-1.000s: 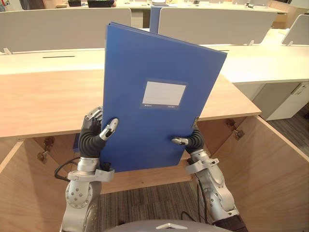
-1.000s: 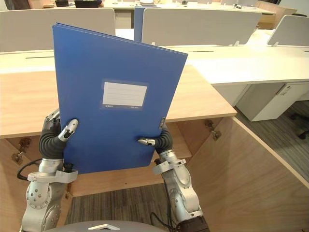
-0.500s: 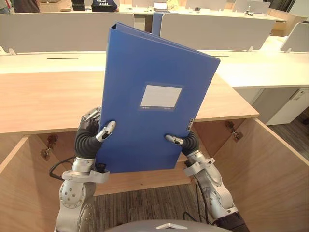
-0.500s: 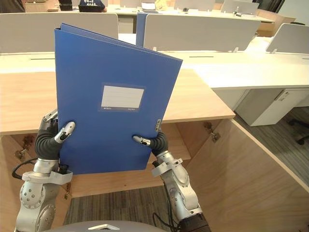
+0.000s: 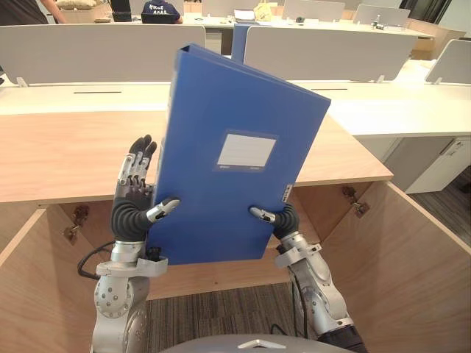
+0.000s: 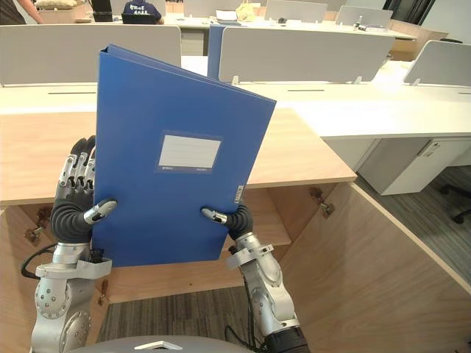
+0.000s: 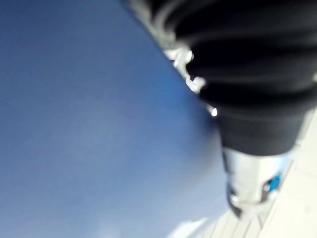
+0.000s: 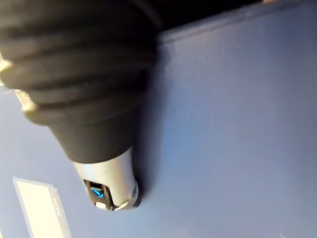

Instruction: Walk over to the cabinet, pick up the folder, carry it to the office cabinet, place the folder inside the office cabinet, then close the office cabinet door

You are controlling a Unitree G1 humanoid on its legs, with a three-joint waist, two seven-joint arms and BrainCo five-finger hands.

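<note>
I hold a blue folder (image 5: 235, 147) with a white label upright in front of me, above the open wooden cabinet (image 5: 66, 154). My left hand (image 5: 136, 173) is at the folder's lower left edge. Its fingers point straight up beside the folder and its thumb (image 5: 165, 207) rests on the front cover. My right hand (image 5: 283, 219) grips the lower right edge, with its thumb (image 5: 261, 215) on the front and its fingers hidden behind. Up close, the right wrist view shows the cover (image 8: 237, 124) and the thumb (image 8: 109, 183) pressed on it.
The cabinet's two doors stand open, the left door (image 5: 26, 287) and the right door (image 5: 416, 257) flanking me. White desks with grey partitions (image 5: 96, 48) stretch behind the cabinet. A white drawer unit (image 5: 438, 154) stands at the right. People sit at the far back (image 5: 158, 9).
My left hand's fingers have come out from behind the folder and straightened upward beside its edge. The right hand keeps its hold. The folder has turned and dipped slightly.
</note>
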